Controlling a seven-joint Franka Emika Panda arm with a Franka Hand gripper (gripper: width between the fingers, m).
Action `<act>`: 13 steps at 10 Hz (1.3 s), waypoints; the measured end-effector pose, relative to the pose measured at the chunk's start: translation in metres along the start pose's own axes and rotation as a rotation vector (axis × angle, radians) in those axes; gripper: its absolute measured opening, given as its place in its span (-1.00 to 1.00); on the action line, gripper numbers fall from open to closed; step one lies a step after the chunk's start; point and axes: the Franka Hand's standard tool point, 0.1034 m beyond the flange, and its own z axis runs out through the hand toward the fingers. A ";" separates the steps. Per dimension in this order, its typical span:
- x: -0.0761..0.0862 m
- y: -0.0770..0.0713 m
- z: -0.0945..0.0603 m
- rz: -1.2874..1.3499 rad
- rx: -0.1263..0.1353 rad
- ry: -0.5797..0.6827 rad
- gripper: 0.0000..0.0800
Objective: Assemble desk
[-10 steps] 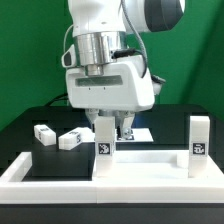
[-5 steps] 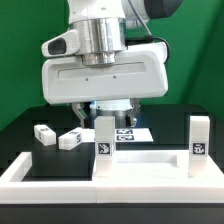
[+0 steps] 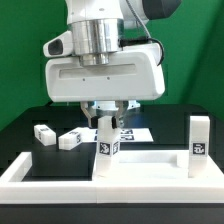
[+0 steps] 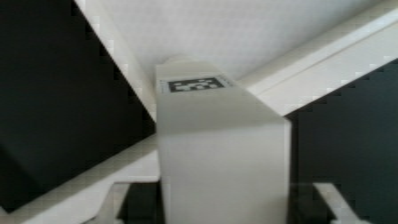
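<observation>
The gripper (image 3: 107, 124) hangs straight over the upright white plastic leg block (image 3: 104, 158), which bears a black-and-white tag. The jaws stand on either side of the block's top, but I cannot tell whether they press on it. The block's long axis is vertical, directly under the wrist. It stands at a corner of the wide flat white tabletop panel (image 3: 150, 152). A second leg (image 3: 200, 145) stands at the exterior view's right. Two more legs (image 3: 45, 133) lie loose on the black table (image 3: 25, 125).

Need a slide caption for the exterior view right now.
Panda gripper straddles the top of an upright tagged leg block; two loose leg blocks lie toward the exterior view's left.
</observation>
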 end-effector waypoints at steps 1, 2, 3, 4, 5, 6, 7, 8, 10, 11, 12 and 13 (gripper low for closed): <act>0.002 0.002 0.000 0.167 -0.002 0.019 -0.26; 0.002 0.004 0.000 0.340 0.003 0.023 -0.26; 0.004 0.008 0.000 0.570 0.025 0.011 -0.26; 0.008 0.015 -0.001 0.739 0.051 -0.009 -0.26; 0.010 0.020 -0.001 0.810 0.068 -0.025 -0.25; 0.010 0.021 -0.001 0.882 0.066 -0.034 -0.25; 0.009 0.020 -0.001 0.901 0.064 -0.036 -0.25; 0.009 0.020 -0.001 0.873 0.064 -0.035 -0.25; 0.008 0.017 0.001 0.724 0.053 -0.012 0.16; 0.003 0.005 0.005 0.420 0.036 0.032 0.53; -0.006 0.000 0.012 0.271 0.033 0.029 0.60; -0.005 0.002 0.012 0.209 0.031 0.030 0.60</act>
